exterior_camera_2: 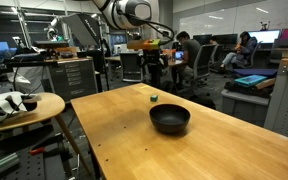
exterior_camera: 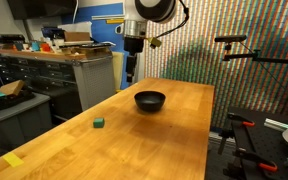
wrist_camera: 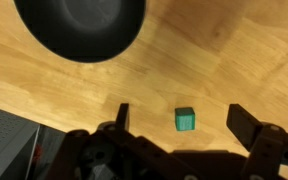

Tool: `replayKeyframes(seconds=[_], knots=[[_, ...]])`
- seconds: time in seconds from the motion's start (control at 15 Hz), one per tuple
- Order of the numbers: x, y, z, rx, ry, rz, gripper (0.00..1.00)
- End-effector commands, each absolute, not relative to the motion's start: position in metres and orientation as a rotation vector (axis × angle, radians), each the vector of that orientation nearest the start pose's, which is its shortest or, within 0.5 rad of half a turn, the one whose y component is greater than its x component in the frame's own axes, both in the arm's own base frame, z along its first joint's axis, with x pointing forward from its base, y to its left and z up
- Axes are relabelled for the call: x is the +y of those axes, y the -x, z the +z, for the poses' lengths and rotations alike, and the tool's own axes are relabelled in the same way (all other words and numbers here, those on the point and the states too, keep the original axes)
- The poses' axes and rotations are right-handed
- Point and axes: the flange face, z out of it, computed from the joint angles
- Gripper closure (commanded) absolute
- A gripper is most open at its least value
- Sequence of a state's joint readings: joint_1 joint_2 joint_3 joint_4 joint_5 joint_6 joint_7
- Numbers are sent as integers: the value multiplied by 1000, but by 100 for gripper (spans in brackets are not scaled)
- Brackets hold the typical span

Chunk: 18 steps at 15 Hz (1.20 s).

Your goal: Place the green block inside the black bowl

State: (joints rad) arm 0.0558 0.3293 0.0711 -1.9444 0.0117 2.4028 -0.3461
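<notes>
**Wood tabletop, pre-grasp: lining up on the green block**

Holding the gripper point(wrist_camera: 180, 108) well above the wooden table point(exterior_camera: 174, 140), jaws spread wide, pinching nothing. Framing the green block point(wrist_camera: 185, 120) between both fingers point(wrist_camera: 246, 125) in the wrist view, touching neither.

Placing the green block point(exterior_camera: 99, 123) flat on bare wood, clearly apart from the black bowl point(exterior_camera: 150, 100), nearer the camera and to the left of it in an exterior view. Reading it as sitting farther back than the bowl point(exterior_camera_2: 170, 119) in an exterior view, with open table between the two.

Judging this as the approach step, with grasp not yet started and nothing lifted.

Expecting the next move to be calling for:
- moving sideways and down while keeping the cube centred between the jaws
- getting the fingertips almost to the wood without scraping, given such a small cube
- squeezing on two opposite faces, then lifting clear
- carrying across to the bowl and letting go low over its middle, avoiding a bounce off the glossy rim

Checking containers: only one, the bowl, standing upright. Seeing nothing inside it in both exterior views. Catching just part of its dark interior at the top left of the wrist view, likewise bare.

Ignoring the yellow tape strip point(exterior_camera: 12, 160) at the near left corner.
</notes>
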Motion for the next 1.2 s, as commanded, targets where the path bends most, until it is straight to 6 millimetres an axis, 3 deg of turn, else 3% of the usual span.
replayKeyframes(seconds=[0.0, 0.6, 1.13], knots=[[95, -668, 307, -847, 2970, -204, 0], [145, -705, 243, -1127, 2803, -211, 0], [169, -719, 191, -1173, 2747, -173, 0]])
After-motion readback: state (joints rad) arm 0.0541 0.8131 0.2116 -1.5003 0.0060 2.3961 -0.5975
